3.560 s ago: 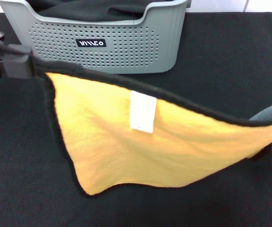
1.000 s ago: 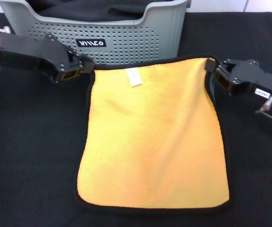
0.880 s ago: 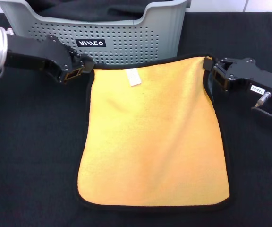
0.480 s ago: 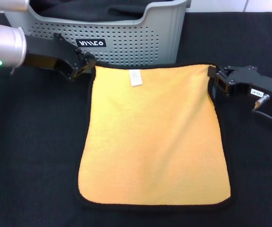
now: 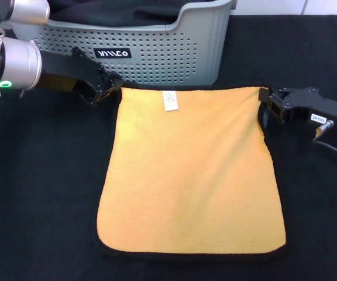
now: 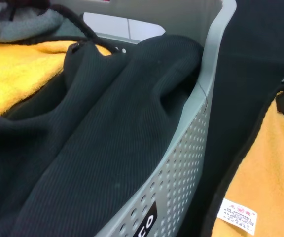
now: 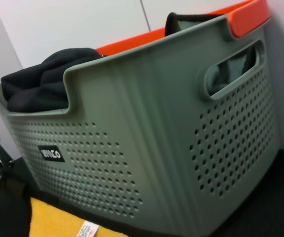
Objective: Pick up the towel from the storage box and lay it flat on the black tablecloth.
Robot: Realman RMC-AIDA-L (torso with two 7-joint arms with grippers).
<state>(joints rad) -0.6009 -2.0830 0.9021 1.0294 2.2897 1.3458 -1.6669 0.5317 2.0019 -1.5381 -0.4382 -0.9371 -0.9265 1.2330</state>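
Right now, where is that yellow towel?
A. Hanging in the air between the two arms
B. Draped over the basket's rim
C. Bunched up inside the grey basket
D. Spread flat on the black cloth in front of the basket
D: the towel lies spread flat on the black tablecloth, just in front of the storage box, with the left end effector and right end effector at its two far corners.
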